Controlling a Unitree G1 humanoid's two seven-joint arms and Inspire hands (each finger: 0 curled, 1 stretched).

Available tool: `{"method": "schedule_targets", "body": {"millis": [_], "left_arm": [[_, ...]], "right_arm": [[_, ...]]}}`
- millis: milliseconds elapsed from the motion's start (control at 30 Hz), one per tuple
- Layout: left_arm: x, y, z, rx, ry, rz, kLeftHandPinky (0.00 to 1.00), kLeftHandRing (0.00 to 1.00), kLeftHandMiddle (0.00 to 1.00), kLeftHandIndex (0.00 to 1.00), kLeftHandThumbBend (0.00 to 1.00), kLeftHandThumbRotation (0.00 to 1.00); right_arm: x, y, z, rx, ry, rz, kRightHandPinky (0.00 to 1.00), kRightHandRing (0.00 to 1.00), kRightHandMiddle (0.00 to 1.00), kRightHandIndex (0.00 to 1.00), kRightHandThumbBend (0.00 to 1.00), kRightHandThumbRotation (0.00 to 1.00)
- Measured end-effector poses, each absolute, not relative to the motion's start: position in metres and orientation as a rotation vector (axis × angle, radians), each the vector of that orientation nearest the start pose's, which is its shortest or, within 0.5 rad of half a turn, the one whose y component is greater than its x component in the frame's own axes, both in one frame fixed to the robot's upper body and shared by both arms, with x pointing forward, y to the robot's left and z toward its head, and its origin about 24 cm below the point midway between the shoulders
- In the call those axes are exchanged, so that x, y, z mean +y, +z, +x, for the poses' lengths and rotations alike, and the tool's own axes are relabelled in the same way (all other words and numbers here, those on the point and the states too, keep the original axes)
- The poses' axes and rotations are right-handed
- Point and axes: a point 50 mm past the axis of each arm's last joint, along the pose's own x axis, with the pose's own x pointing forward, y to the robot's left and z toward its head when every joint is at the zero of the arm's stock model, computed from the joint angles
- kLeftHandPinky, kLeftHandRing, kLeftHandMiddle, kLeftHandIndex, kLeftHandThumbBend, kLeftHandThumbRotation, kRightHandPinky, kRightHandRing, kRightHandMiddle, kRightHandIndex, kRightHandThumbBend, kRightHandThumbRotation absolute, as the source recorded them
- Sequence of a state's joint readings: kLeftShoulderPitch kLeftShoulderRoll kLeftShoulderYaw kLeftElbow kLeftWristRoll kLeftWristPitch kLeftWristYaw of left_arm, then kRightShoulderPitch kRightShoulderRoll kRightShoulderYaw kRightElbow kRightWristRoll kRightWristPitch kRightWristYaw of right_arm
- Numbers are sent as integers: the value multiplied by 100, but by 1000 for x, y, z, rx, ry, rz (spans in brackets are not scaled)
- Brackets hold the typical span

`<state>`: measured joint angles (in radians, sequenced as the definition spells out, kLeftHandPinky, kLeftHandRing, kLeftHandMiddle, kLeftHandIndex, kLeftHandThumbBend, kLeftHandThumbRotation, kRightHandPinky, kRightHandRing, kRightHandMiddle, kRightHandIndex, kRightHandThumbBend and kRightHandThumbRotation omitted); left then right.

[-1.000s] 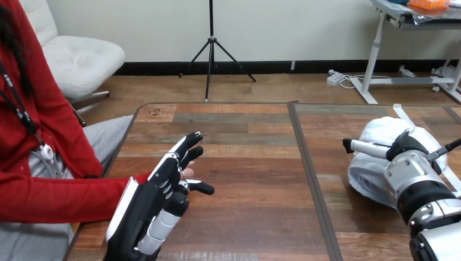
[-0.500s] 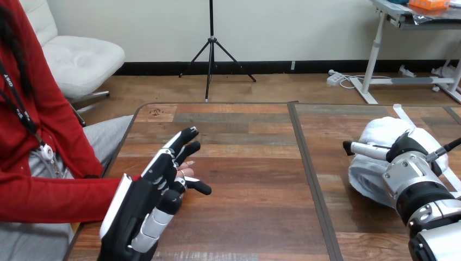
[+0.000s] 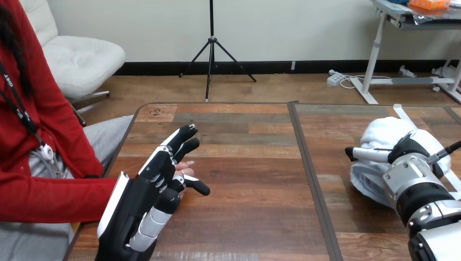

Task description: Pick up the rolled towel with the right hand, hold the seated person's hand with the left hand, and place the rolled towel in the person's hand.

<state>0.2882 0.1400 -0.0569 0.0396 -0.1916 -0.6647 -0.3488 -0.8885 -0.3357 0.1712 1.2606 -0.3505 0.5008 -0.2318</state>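
Observation:
The white rolled towel (image 3: 385,132) lies on the table (image 3: 244,136) at the right. My right hand (image 3: 414,151) rests on top of it, its silver wrist coming in from the lower right; whether it grips the towel is hidden. At the left, my left hand (image 3: 142,200) stands open with straight fingers pointing up and right and the thumb stuck out sideways. The person's hand (image 3: 187,163) lies right behind it, just a few fingertips peeking past my fingers. I cannot tell whether the two touch.
The person's red-sleeved forearm (image 3: 54,197) reaches in from the left edge. A dark seam (image 3: 309,163) splits the table into two tops. A thin white strip (image 3: 403,114) lies beyond the towel. Bare wood spans the middle between my hands.
My left hand has drifted slightly up and left along the person's hand. My right hand has sunk a little onto the towel.

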Motion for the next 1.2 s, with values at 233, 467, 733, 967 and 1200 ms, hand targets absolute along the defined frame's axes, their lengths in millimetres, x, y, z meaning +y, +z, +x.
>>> {"method": "schedule_targets", "body": {"millis": [233,467,733,967,1200], "left_arm": [[166,38,179,-353,-291,19,45,91,94,88,99,90],[166,41,179,-361,-280,25,44,91,94,88,100,92],[169,46,180,-372,-257,39,43,91,94,88,99,92],[172,50,179,-383,-238,43,32,92,94,88,99,94],[173,54,179,-390,-224,50,7,92,94,88,96,96]], "right_arm": [[-249,37,356,759,-368,-914,57,78,86,89,100,29],[-248,39,357,747,-365,-973,41,62,74,79,100,31],[-251,45,360,738,-344,-1052,35,56,69,74,100,30],[-253,51,362,734,-348,-1049,32,54,67,70,100,25],[-253,51,363,733,-346,-1051,35,61,71,68,100,18]]}}
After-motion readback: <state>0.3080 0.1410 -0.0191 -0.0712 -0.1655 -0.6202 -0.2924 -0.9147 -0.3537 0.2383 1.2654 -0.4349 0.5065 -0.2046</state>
